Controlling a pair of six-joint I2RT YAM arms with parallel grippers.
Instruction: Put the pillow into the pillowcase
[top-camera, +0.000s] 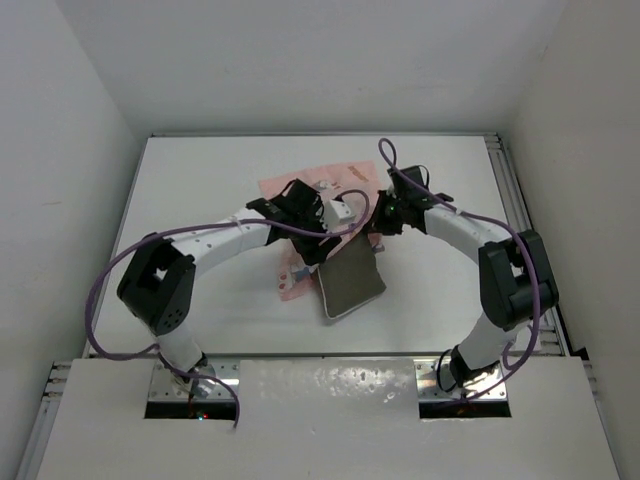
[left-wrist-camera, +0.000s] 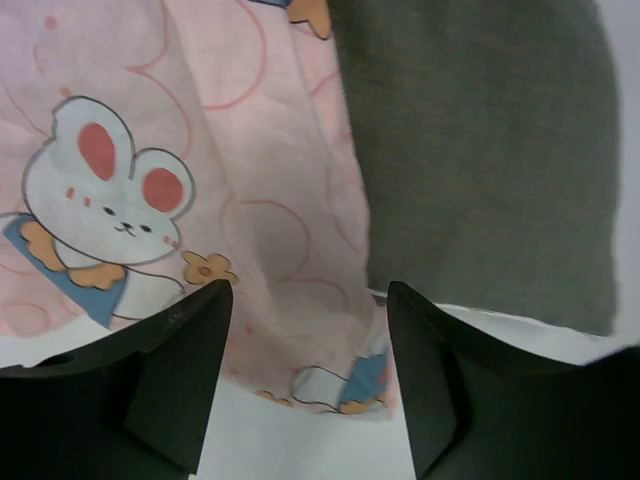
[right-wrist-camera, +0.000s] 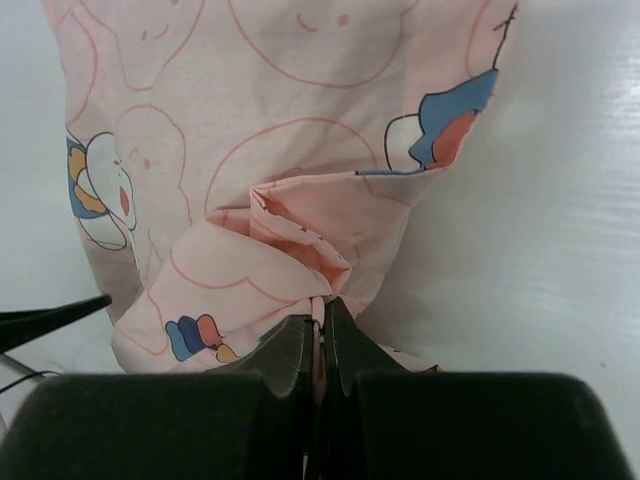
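Pink pillowcase (right-wrist-camera: 280, 120) fold pinched between right fingers (right-wrist-camera: 288, 352); left fingers (left-wrist-camera: 180, 370) spread, empty; pillow (top-camera: 352, 282) part-hidden.

The top view looks down from above and behind the arm bases over the whole table (top-camera: 200, 180). The left wrist view looks closely past the left hand (left-wrist-camera: 305, 300) onto the pillowcase (left-wrist-camera: 250, 150) and the pillow (left-wrist-camera: 480, 150) beside it. The right wrist view, past the right hand (right-wrist-camera: 320, 320), sits equally near the pillowcase, which all three views share.
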